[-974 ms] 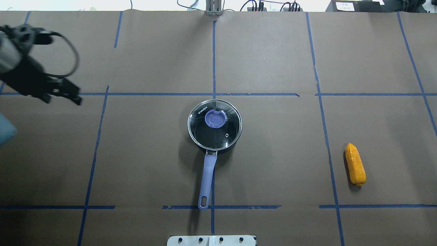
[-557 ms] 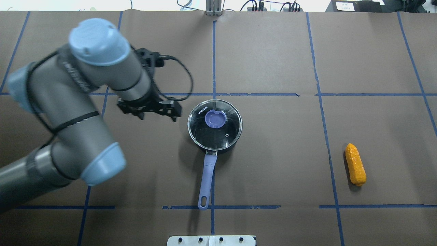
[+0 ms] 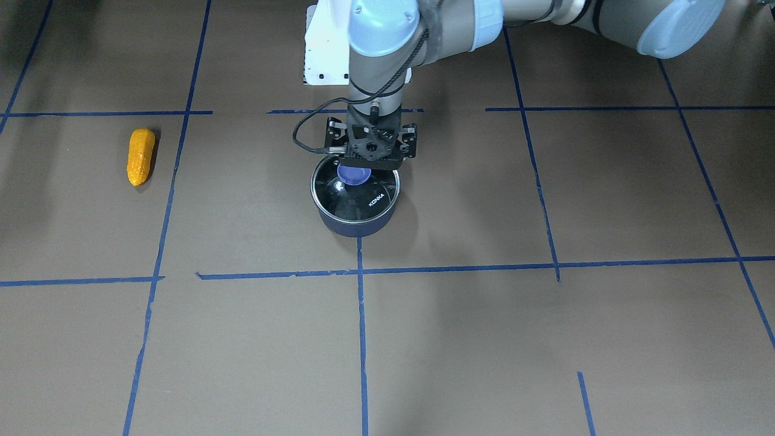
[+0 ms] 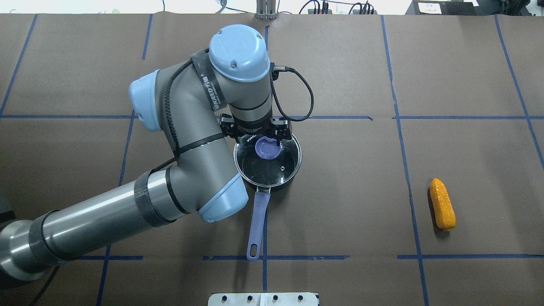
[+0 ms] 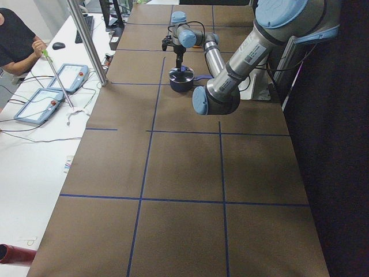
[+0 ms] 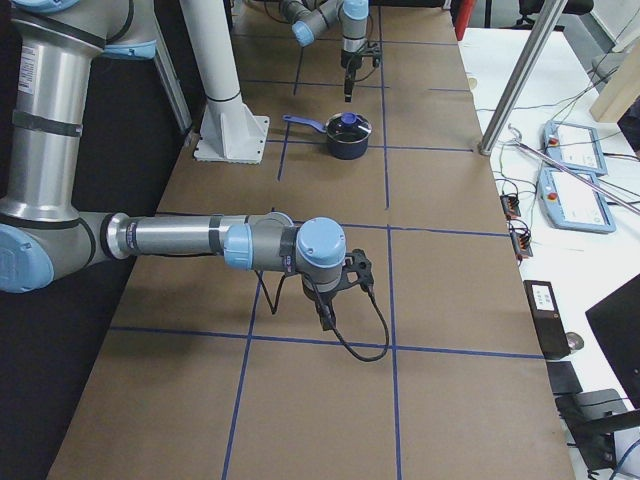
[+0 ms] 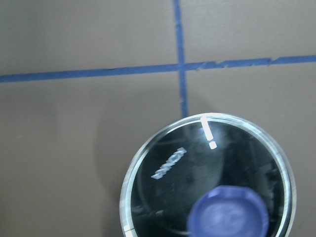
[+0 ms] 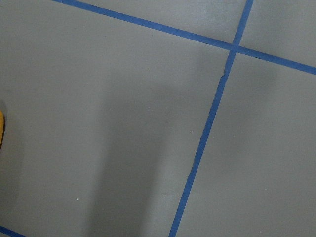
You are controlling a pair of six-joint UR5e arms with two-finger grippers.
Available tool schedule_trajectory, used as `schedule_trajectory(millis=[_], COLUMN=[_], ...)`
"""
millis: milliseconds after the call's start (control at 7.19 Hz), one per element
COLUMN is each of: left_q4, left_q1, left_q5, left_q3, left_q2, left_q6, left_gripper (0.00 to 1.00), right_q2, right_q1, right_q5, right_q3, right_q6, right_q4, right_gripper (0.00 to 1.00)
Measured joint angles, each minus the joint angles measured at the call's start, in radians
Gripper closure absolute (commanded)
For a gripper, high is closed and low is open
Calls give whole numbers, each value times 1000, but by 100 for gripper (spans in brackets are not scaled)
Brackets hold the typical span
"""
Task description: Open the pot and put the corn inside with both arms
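The dark navy pot (image 4: 258,214) stands mid-table with its long purple handle toward the robot. It also shows in the front view (image 3: 357,224). The glass lid (image 4: 272,168) with a purple knob (image 4: 267,148) sits on it. My left gripper (image 4: 256,132) hovers open just above the lid's far side, over the knob (image 3: 354,175). The left wrist view shows the lid (image 7: 163,197) and the knob (image 7: 229,215) below, with no fingers in sight. The orange corn (image 4: 442,205) lies alone at the right. My right gripper (image 6: 324,316) shows only in the right side view, and I cannot tell its state.
Brown paper with blue tape lines covers the table. A metal plate (image 4: 263,298) sits at the near edge and a post (image 4: 265,10) at the far edge. A side table with tablets (image 5: 52,95) and an operator is beyond the far edge.
My left arm has swept in from the table's left edge to above the pot's lid. The pot, lid and corn have not moved.
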Motion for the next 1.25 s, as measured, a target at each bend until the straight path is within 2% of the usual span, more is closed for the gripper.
schedule_trajectory(millis=[557,696,835,974,1113,1252], left_q4=[-44,-55,-59,-60,-61,-59], left_q1=[29,31,32,33,33,33], left_q5=[36,51,60,64,65,66], left_q3=[81,91,97,100,99,94], left_q2=[-34,-34,-33,-32,-30,-27], left_q6=[-2,1,3,4,4,3], left_gripper=[2,22,67,92,100,100], right_q2=[0,0,0,0,0,0], right_q1=[-1,-1,-1,-2,-2,-2], right_q5=[0,0,-1,-1,-1,-1], right_q3=[-2,-3,-3,-3,-3,-3], right_q6=[0,-1,-1,-1,-2,-2], right_q4=[-1,-1,0,0,0,0], right_gripper=[0,0,0,0,0,0])
